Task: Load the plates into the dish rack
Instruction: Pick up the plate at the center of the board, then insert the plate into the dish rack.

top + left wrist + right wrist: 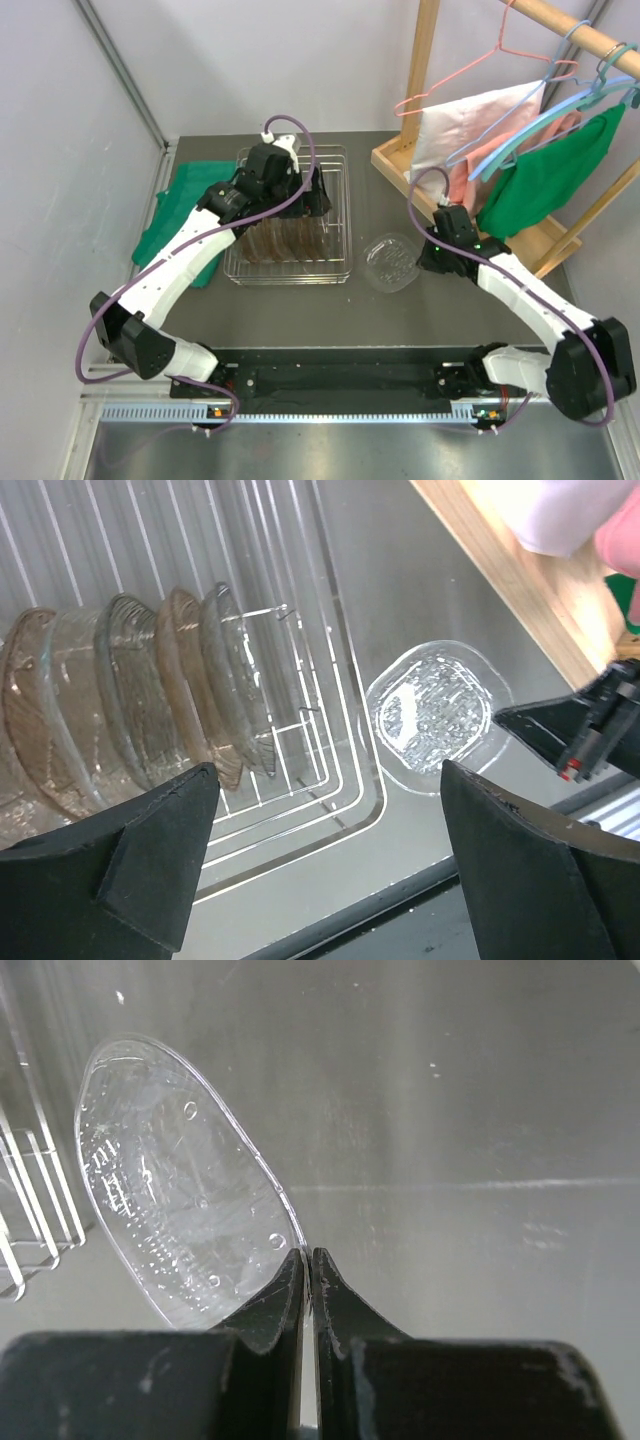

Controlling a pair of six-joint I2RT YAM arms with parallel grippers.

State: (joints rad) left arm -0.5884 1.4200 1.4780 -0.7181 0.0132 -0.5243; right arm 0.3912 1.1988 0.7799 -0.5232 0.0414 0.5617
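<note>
I have the right end effector [308, 1256] pinched on the rim of the clear plate [170, 1210] just right of the dish rack [288, 277], the left end effector [327, 780] wide open above it.

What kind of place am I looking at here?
Likely a robot test bench staged for household chores: a dish rack holding glass plates, a wooden stand hung with clothes, plain panel walls.

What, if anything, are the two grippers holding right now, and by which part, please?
The right gripper pinches the clear plate by its rim; the left gripper is open, holding nothing.
</note>
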